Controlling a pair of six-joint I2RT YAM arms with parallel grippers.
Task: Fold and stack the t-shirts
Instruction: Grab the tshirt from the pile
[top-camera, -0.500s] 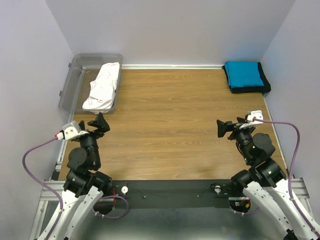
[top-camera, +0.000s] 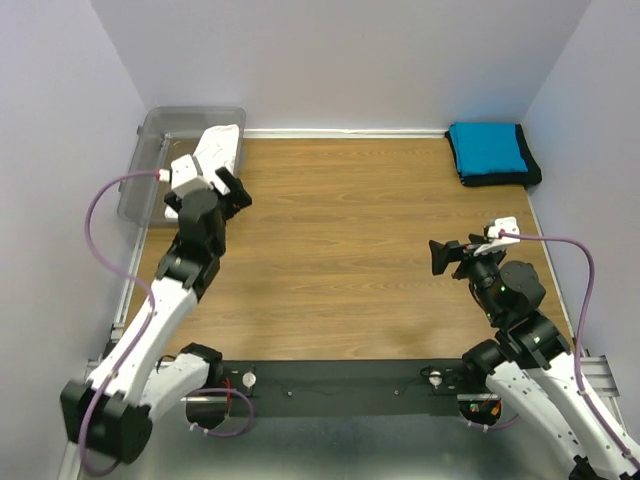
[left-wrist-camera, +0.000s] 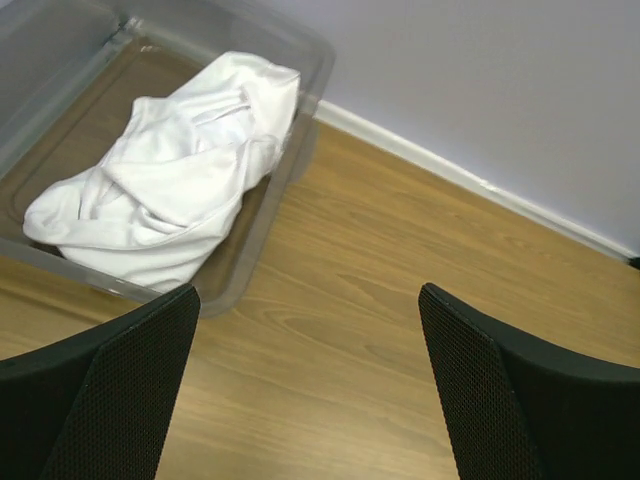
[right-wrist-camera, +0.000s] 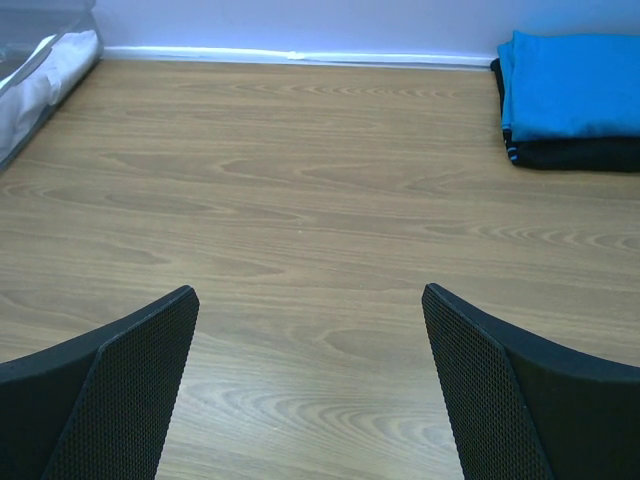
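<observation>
A crumpled white t-shirt (left-wrist-camera: 170, 190) lies in the clear plastic bin (left-wrist-camera: 318, 62) at the back left, one end just inside the bin's right wall (top-camera: 222, 146). A folded bright blue t-shirt (top-camera: 487, 146) lies on top of a folded black one (top-camera: 503, 181) in the back right corner; both also show in the right wrist view, the blue t-shirt (right-wrist-camera: 575, 85) over the black t-shirt (right-wrist-camera: 580, 152). My left gripper (left-wrist-camera: 310, 295) hovers open just short of the bin's near right corner, holding nothing. Over the table's right side, my right gripper (right-wrist-camera: 310, 295) is open with nothing in it.
Walls close in the wooden table (top-camera: 340, 240) on the left, back and right. The left arm (top-camera: 165, 300) stretches along the left side toward the bin. A black base rail (top-camera: 340, 385) runs along the near edge.
My left arm has stretched forward from near its base toward the bin, and its gripper now hovers by the white t-shirt. The right arm has barely moved.
</observation>
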